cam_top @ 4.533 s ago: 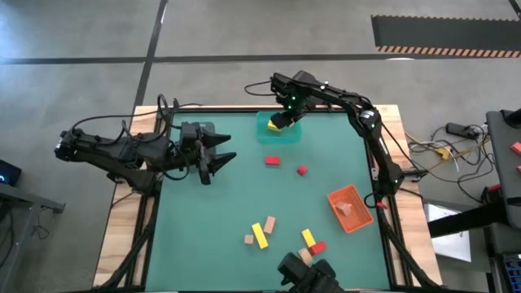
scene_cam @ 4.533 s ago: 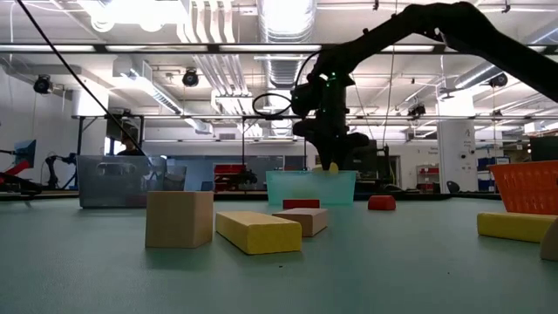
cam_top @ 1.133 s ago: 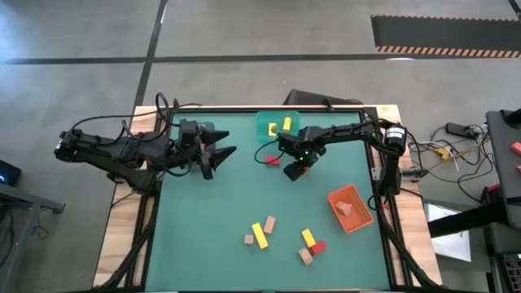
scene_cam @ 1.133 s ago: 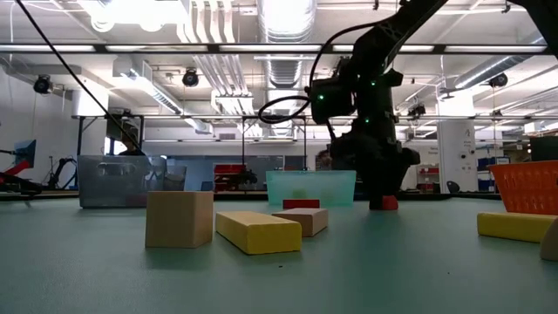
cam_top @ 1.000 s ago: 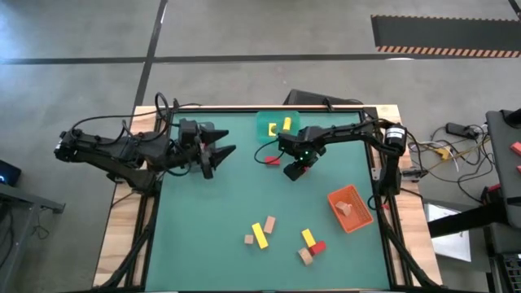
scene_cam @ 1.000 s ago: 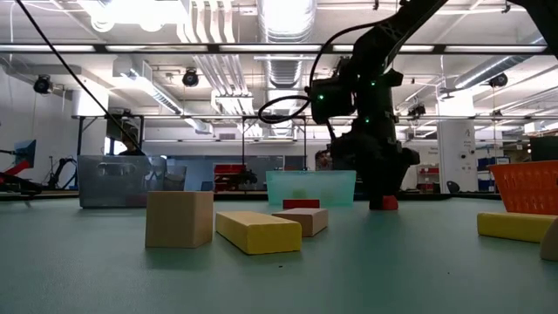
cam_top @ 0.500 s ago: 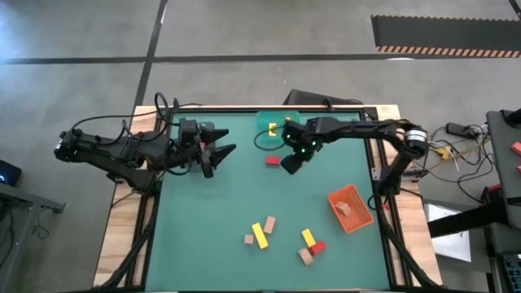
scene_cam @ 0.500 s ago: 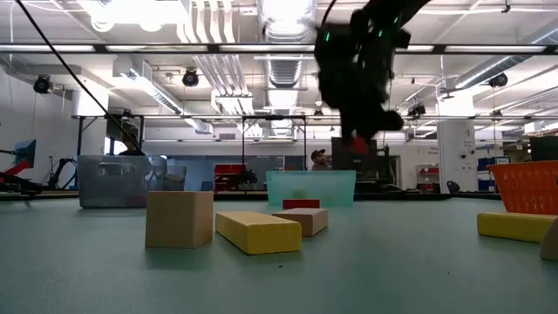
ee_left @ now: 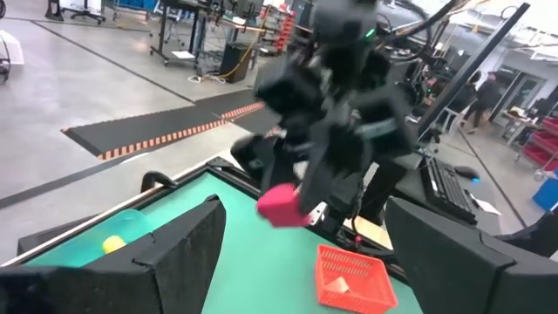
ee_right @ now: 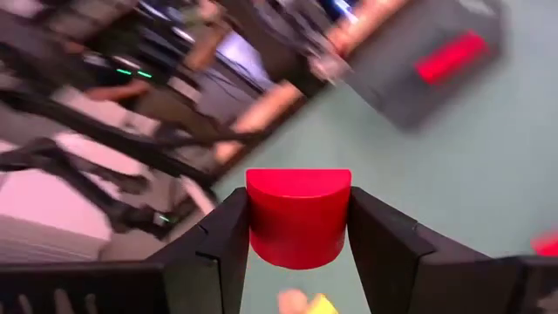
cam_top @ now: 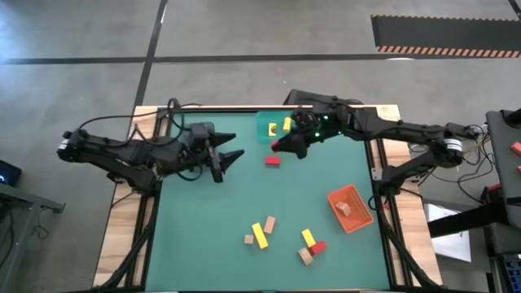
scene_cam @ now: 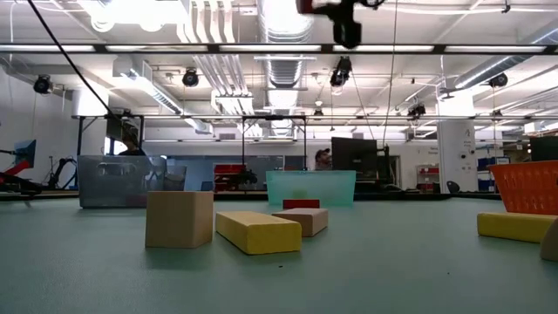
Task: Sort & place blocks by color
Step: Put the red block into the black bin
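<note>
My right gripper (cam_top: 280, 146) hangs high over the table, just near of the teal bin (cam_top: 277, 128), shut on a small red block (ee_right: 298, 218). It also shows at the top of the low view (scene_cam: 336, 13) and in the left wrist view, with the red block (ee_left: 281, 205) below its fingers. My left gripper (cam_top: 236, 155) waits open over the table's left part, pointing right. One red block (cam_top: 273, 161) lies flat on the mat near the teal bin. Yellow, tan and red blocks (cam_top: 260, 232) (cam_top: 310, 244) lie near the near edge. My right gripper pinches the red block between its two fingers (ee_right: 222, 235), one at each end of its rounded side. The block's rounded side faces toward the wrist. It is lifted clear of the table and hangs below the gripper.
The teal bin holds a yellow block (cam_top: 286, 124). The orange bin (cam_top: 350, 207) stands at the right with a tan block inside. The grey bin (scene_cam: 122, 180) stands at the far left, a red block (ee_right: 449, 57) in it. The mat's middle is bare.
My right gripper, shut on the red block, has lifted it off the mat. It has risen high and swung toward the table's far left, near the teal bin. My left gripper has shifted slightly toward the right.
</note>
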Tool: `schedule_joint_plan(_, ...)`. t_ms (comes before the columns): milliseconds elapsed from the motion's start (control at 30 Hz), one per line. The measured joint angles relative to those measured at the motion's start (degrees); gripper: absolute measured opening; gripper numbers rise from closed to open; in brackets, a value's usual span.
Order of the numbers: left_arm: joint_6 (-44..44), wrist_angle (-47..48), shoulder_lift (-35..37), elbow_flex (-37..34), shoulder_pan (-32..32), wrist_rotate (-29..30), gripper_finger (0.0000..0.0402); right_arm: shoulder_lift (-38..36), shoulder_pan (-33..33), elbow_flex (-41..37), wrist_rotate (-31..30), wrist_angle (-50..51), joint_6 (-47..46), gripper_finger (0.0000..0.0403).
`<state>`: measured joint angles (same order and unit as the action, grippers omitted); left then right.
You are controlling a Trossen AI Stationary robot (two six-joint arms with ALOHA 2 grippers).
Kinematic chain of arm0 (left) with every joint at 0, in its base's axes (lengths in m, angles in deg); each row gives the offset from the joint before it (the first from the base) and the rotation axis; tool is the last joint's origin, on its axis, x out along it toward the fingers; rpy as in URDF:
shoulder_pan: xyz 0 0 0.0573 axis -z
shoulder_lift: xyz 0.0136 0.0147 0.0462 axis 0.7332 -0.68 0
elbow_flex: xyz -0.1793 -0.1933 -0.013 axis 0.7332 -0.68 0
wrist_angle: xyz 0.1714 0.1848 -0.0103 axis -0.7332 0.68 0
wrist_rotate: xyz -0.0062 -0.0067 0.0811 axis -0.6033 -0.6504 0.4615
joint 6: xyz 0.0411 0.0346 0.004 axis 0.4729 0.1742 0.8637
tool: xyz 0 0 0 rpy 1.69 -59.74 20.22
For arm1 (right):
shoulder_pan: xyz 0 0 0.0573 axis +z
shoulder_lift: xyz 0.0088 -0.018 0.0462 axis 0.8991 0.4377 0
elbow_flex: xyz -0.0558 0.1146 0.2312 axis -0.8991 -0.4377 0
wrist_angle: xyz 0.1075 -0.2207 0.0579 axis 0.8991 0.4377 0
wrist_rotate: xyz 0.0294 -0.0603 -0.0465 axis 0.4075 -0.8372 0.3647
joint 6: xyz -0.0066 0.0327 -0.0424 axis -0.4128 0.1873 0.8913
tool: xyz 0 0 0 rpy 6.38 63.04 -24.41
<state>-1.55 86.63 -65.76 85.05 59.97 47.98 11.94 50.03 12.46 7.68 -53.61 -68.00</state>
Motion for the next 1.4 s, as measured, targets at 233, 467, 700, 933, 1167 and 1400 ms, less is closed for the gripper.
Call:
schedule_joint_plan(233,0.0,-9.4,-5.8,0.1,0.0,-4.4,0.0299,0.1,5.6,0.0,-0.1,-14.8,4.3,0.0153)
schedule_joint_plan(467,-0.1,-18.5,-10.4,0.2,0.0,-9.4,0.0299,0.2,7.9,0.2,-0.6,-21.6,9.4,0.0154)
schedule_joint_plan(700,-0.1,-22.2,-12.5,0.2,-0.5,-9.3,0.0299,0.2,8.5,0.3,-0.5,-22.5,12.0,0.0154)
schedule_joint_plan(933,0.0,-23.8,-13.3,0.3,-0.9,-9.3,0.0299,0.2,8.5,0.3,-0.5,-22.5,12.0,0.0153)
schedule_joint_plan(1167,0.0,-24.4,-13.9,0.4,-0.9,-9.3,0.0297,0.2,8.5,0.3,-0.5,-22.5,12.0,0.0153)
schedule_joint_plan(1400,0.0,-24.4,-13.9,0.5,-0.9,-9.3,0.0244,0.2,8.5,0.3,-0.6,-22.4,12.0,0.0154)
